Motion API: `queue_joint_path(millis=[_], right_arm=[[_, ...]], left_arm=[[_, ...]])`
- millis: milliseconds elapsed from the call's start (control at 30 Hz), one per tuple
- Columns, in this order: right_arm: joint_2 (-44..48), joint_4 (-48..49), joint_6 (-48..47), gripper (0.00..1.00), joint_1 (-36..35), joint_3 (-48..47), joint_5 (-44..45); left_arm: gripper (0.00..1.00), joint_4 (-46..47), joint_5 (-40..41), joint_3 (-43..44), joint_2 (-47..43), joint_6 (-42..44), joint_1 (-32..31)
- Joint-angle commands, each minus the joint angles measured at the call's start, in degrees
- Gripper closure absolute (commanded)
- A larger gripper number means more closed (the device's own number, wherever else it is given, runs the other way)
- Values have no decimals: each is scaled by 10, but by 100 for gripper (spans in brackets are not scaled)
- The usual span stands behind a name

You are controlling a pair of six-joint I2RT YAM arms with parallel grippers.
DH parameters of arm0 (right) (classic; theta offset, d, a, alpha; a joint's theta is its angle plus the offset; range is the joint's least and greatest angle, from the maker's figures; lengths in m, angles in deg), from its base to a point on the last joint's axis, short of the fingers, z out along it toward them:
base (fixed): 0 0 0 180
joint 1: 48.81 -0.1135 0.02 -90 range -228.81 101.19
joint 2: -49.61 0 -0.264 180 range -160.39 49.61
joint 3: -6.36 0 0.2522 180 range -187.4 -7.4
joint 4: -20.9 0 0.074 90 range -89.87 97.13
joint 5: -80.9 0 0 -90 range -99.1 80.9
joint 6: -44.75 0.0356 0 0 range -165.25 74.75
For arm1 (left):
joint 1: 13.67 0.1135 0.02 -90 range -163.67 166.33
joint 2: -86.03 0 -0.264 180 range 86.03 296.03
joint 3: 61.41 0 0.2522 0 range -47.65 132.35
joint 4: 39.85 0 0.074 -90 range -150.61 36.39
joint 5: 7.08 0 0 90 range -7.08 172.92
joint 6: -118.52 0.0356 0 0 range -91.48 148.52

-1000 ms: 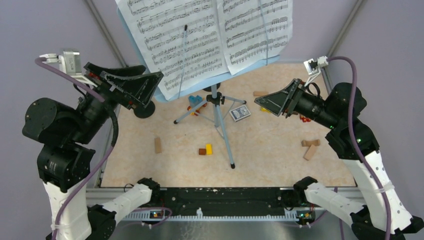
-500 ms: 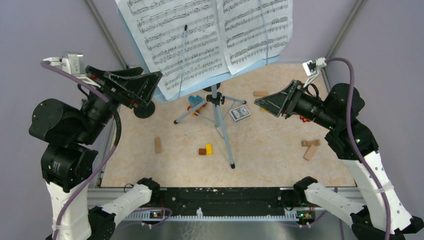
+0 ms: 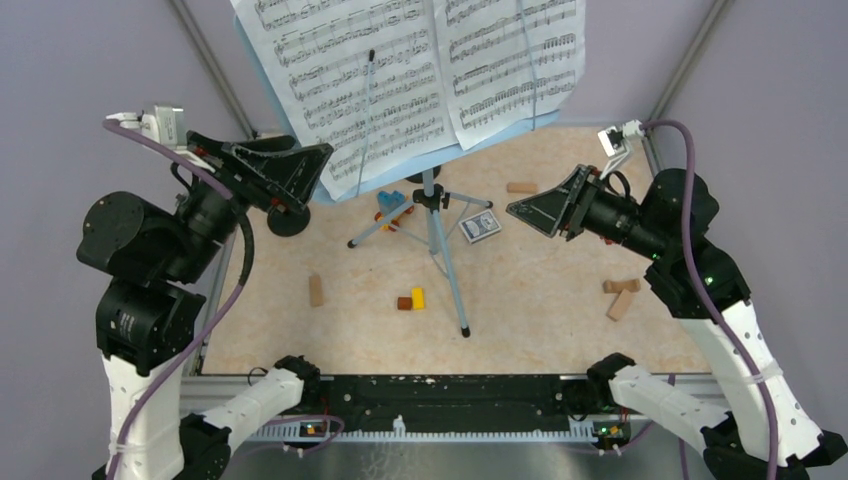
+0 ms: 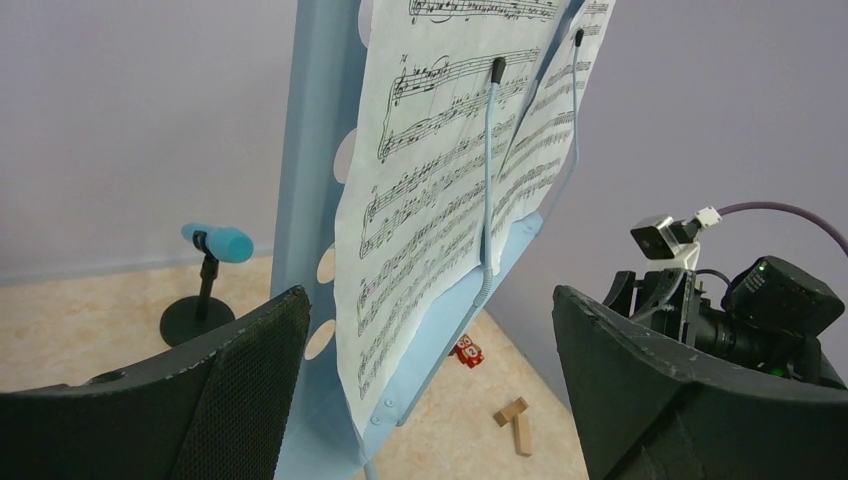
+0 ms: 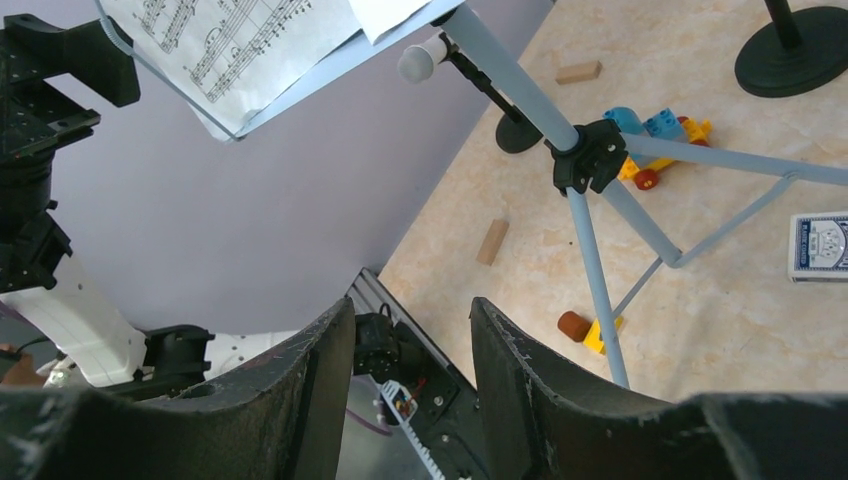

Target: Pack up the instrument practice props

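The light-blue music rack stands on its tripod at the table's back, with white sheet-music pages on it. My left gripper is open, and its jaws point at the rack's lower left edge and pages without touching. The blue microphone sits in a black holder behind the rack. The white microphone sits in the other holder. My right gripper is open and empty, in the air right of the tripod.
A blue-and-orange toy car and a card deck lie by the tripod legs. Wooden blocks lie at the left, right and back. Small red and yellow blocks lie near the front leg.
My left arm has swung right, its open gripper staying near the rack's lower left edge. My right gripper has shifted slightly down. Both stay open.
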Motion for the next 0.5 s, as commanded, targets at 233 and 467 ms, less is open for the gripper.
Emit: queue_joint_path(millis=[233,467], right_arm=[[16,11,-12,54,1,6,0],[24,67,-18,54,0,23,-72]], left_arm=[[5,58,-20,-15,18,-8,-1],[9,93,-42,-22,35,1,-1]])
